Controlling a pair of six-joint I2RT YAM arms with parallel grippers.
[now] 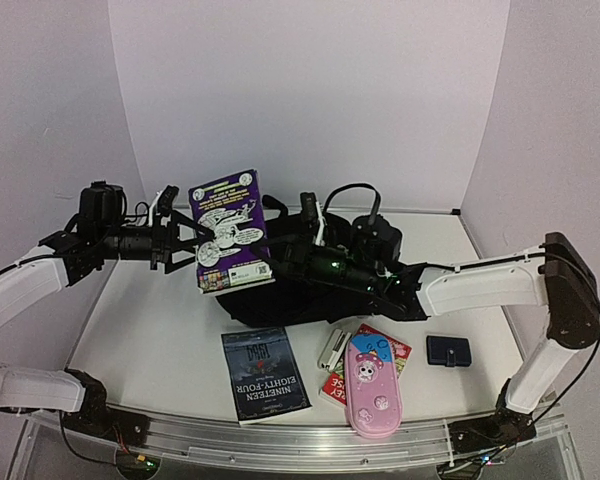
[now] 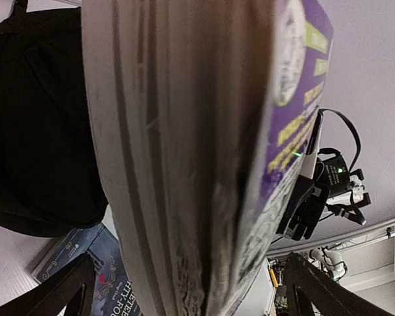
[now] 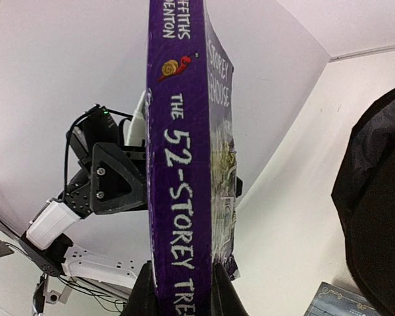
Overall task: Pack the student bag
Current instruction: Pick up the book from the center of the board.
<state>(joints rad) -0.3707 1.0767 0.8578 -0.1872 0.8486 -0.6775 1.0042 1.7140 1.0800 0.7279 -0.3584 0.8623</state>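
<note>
Black student bag (image 1: 280,302) beneath right claw (image 1: 279,260) | it pinches book (image 1: 230,228) | left claw (image 1: 187,241) splayed

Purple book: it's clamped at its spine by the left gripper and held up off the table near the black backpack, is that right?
Not quite: the right gripper clamps the purple book at its spine, as the right wrist view shows. The left gripper stands open around the page edges. The book is held up off the table near the black backpack.
</note>
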